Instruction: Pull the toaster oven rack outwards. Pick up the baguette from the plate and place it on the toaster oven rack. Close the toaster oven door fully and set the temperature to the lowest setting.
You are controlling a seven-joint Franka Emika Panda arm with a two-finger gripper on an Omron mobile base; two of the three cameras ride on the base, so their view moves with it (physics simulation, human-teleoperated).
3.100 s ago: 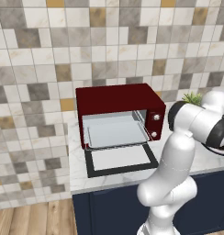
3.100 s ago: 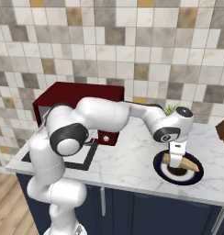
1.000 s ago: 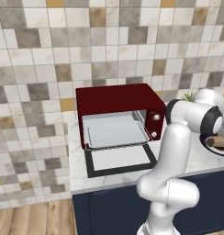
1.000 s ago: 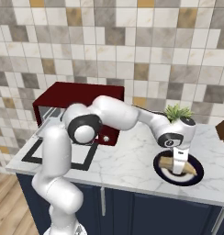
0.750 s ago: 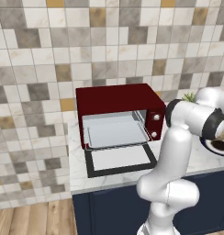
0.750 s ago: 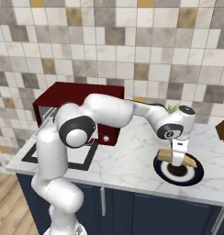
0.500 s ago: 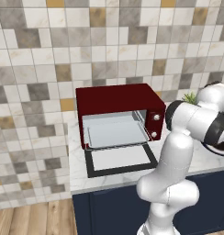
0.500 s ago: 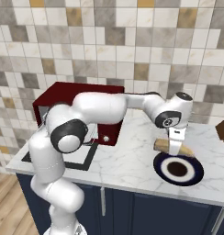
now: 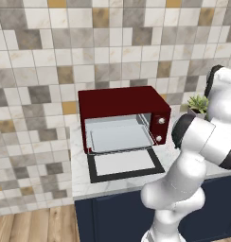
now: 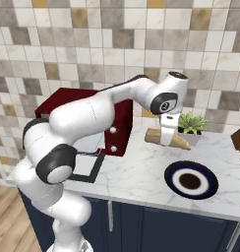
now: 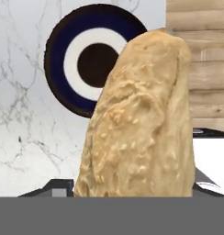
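Item: short tan-brown crusty baguette (image 10: 167,139), held aloft in the wide-spread tool (image 10: 166,137), above the table between the dark red toaster oven (image 9: 123,118) and the round dark blue plate (image 10: 191,180). Likely light, stiff, brittle-crusted; mid-length grip looks soundest.

The white robot arm with dark joints (image 10: 87,123) bends up and reaches far to the right. Its two-finger gripper (image 10: 167,137) points down, high above the counter, with its fingers squeezing a tan-brown bread loaf (image 10: 167,139).
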